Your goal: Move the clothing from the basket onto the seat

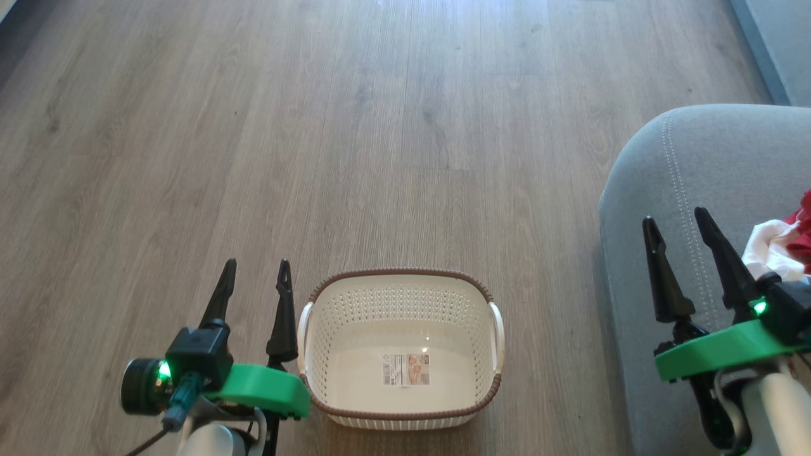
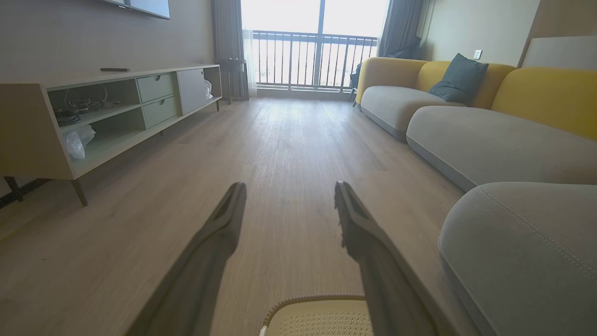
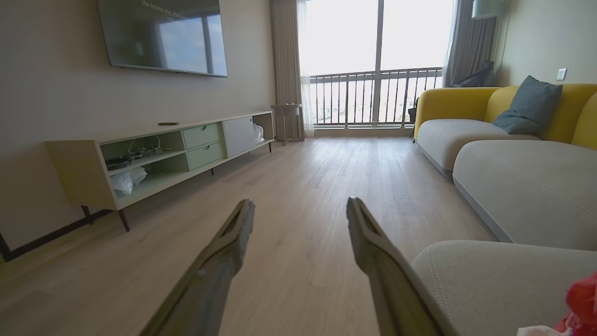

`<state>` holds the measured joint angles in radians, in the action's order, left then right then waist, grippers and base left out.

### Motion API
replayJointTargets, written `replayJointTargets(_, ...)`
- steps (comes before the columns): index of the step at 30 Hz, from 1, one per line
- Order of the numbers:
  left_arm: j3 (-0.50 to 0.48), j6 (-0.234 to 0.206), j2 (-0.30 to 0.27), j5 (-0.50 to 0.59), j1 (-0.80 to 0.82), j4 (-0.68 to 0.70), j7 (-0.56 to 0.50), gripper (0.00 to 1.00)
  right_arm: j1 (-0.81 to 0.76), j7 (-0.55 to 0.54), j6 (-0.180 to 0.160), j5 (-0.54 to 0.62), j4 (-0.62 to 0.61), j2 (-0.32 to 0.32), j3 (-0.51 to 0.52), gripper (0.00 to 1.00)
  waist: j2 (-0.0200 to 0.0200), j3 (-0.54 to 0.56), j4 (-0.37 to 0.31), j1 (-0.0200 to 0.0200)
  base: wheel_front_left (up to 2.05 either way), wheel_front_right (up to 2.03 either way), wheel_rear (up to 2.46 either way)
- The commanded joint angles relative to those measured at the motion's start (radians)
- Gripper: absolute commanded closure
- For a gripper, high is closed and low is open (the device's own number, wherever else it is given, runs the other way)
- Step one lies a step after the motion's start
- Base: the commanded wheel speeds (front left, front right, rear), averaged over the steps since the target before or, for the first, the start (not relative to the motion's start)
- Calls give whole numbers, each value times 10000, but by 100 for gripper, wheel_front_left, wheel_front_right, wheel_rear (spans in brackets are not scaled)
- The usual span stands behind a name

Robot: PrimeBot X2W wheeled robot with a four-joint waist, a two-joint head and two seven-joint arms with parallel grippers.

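Since the basket (image 1: 355,316) stood empty, with only its paper label (image 1: 405,369) showing on the bottom, the moving looked finished. The clothing (image 1: 776,247) lay bunched on the seat (image 1: 697,164), well to the right of the basket. The left gripper (image 1: 258,263), just left of the basket, had its fingers spread and held nothing. The right gripper (image 1: 675,215), far right of the basket over the seat's edge, was likewise spread and bare. Little seemed called for beyond drawing both arms clear. The basket rested on a pale wood-plank floor (image 1: 317,126). Beyond the basket ran a low media cabinet (image 3: 186,144) and a bright balcony window (image 3: 373,60).
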<state>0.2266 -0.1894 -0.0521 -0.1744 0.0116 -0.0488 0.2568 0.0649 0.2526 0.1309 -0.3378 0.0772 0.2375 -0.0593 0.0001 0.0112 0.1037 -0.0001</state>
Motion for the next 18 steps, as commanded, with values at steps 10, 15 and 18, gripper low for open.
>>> replayJointTargets(10, -318, 258, 18, -408, -46, 217, 49, 0, -546, 91, -2, 677, -414, -496, 20, 0, -1, 131, 47, 1, 0, 0, 0)
replayJointTargets(15, -584, 733, 18, -659, -163, 182, 49, 0, -738, 91, -2, 907, -408, -730, 90, 0, -1, 174, 44, 1, 0, 0, 0)
replayJointTargets(18, -633, 894, 18, -535, -239, 111, 49, 0, -772, 91, -2, 972, -380, -860, 129, 0, -1, 193, -1, 1, 0, 0, 0)
